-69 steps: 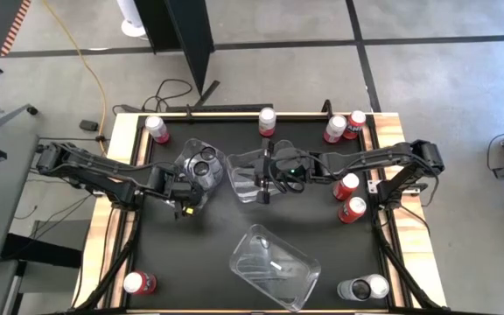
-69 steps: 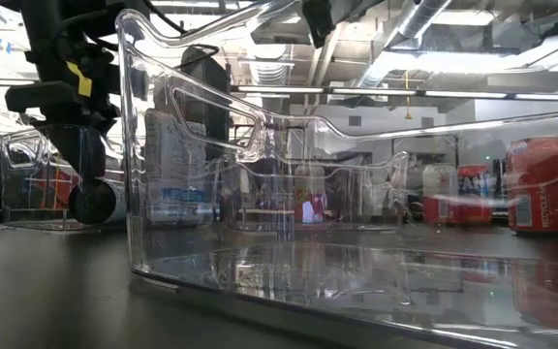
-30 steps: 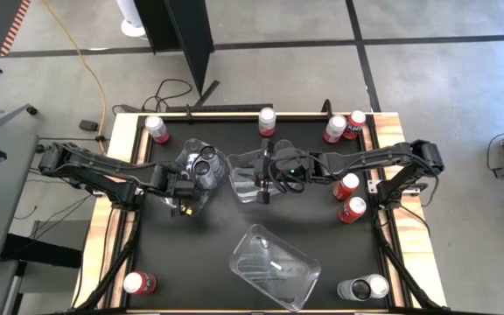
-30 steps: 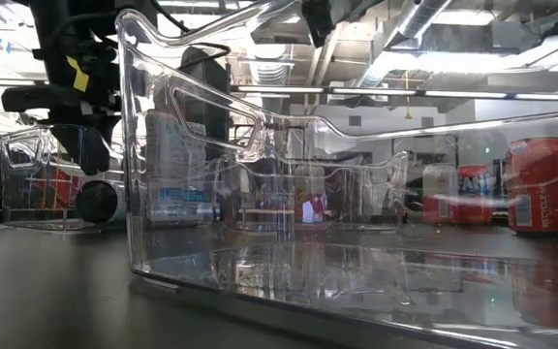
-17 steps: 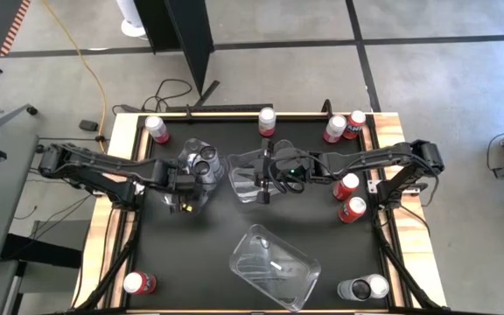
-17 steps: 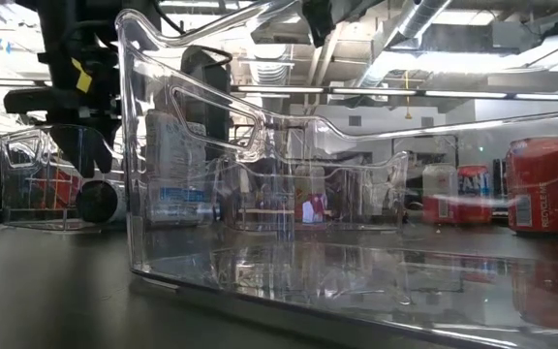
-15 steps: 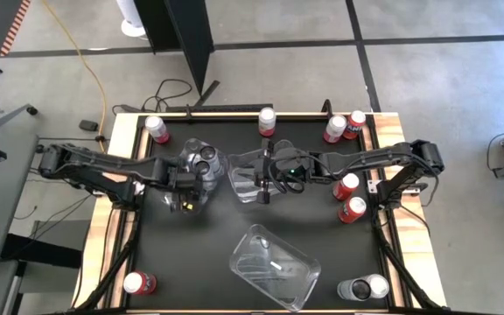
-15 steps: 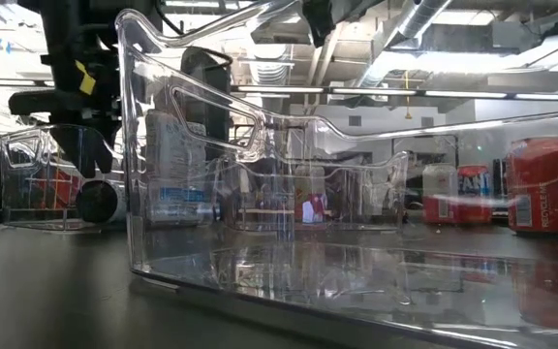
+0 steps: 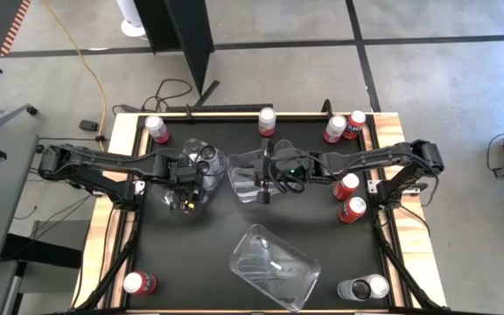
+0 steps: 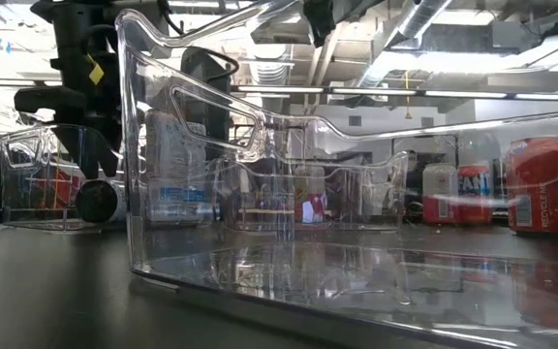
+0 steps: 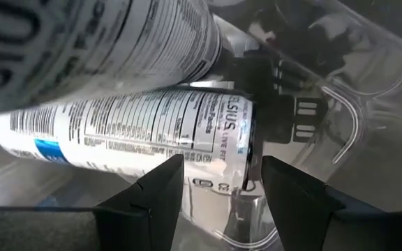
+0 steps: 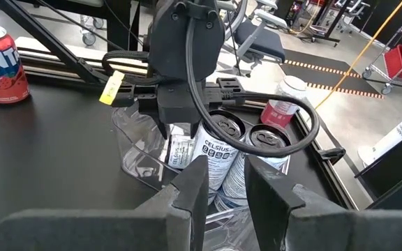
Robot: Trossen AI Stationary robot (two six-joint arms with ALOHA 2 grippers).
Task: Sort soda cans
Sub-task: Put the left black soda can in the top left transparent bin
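A clear bin left of the table's middle holds white soda cans with dark tops. Two stand upright and one lies on its side, its round end toward the near edge. My left gripper hangs over this bin's near side, pointing steeply down. It is open, with the lying can below its fingertips and apart from them. My right gripper hovers high over the middle clear bin, its fingers a little apart with nothing between them.
Red cans stand along the far edge, at the right and at the near left corner. A silver can is at the near right. A third clear bin lies near the front.
My left gripper has shifted a little toward the table's far edge above the left bin and turned slightly about its own axis. The can on its side has stayed where it lay in the bin.
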